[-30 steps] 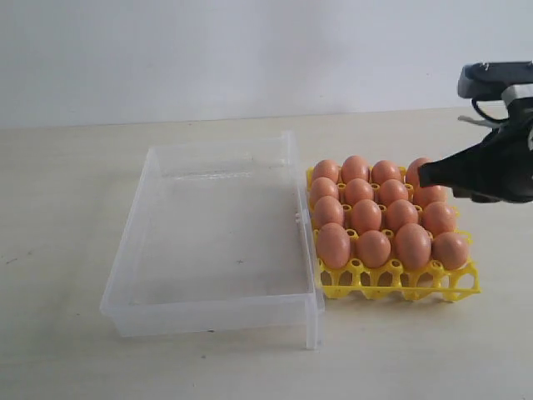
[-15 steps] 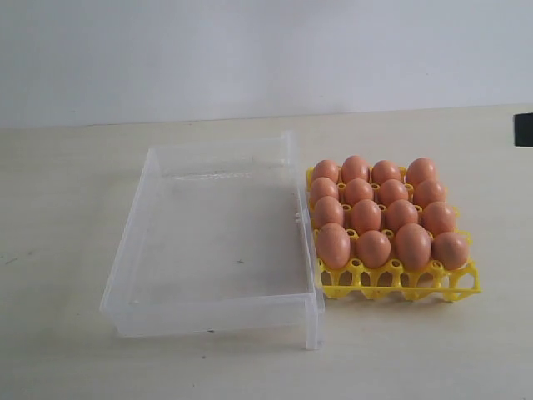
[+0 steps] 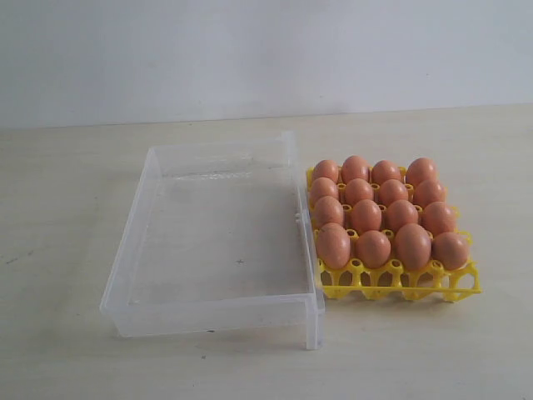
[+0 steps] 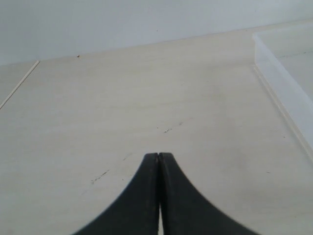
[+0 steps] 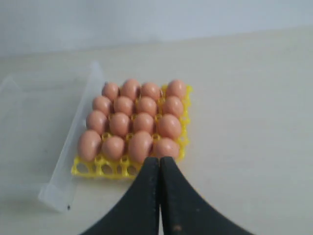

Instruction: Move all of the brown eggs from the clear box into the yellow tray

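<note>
Beyond the exterior view's edges, both arms go unseen; the wrist views catch only dark fingertips, cut off by the frame. The left tool point(image 4: 158, 156) is pressed together over the pale counter point(image 4: 122, 107), with just one corner of the large shallow box of clear plastic point(image 4: 281, 73) showing. The right tool point(image 5: 159, 159), also pressed together and gripping nothing, points toward the bright yellow plastic egg tray point(image 5: 98, 169) in a soft, blurry picture. Sixteen matte orange-brown oval eggs point(image 3: 366, 215) sit four by four in the tray's cups. The tray stands just beside the box's right wall.
</note>
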Motion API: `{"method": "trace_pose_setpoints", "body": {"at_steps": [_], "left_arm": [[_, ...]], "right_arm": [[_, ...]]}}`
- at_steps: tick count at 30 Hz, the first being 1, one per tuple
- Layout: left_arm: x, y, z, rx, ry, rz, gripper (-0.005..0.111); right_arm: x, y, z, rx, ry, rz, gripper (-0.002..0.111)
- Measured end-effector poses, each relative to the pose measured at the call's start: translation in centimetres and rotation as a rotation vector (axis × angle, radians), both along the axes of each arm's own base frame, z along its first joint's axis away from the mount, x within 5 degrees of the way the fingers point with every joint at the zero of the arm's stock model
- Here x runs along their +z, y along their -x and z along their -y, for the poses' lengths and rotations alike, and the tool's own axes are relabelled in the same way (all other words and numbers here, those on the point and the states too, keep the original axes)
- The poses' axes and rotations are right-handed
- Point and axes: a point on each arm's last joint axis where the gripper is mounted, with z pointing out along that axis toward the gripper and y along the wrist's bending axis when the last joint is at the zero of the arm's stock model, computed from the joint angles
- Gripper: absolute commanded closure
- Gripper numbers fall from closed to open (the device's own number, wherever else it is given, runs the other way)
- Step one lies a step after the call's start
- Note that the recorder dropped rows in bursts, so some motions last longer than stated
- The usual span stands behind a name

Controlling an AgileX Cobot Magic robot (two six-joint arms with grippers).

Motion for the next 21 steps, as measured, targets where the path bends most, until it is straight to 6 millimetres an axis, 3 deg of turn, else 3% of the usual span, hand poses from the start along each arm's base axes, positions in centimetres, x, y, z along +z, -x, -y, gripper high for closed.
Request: {"method": "trace_pose_setpoints", "body": {"at_steps": [5,10,15,21], "left_arm": [[0.0,0.0,0.0,0.0,0.0,0.0,0.107],[0.0,0.0,0.0,0.0,0.0,0.0,0.107],[0.0,0.0,0.0,0.0,0.0,0.0,0.107],[0.0,0.0,0.0,0.0,0.0,0.0,0.107]], "right_arm": [[-1.3,2.2,0.7,-0.016,0.028,-0.118,0.108],[-3.5,2.2,1.3,-0.056,0.08,-0.092,0.108],[-5.6,0.4,1.4,-0.047,0.175,0.098,0.108],[-5.8,-1.0,0.5,0.037,0.22,0.368,0.108]]}}
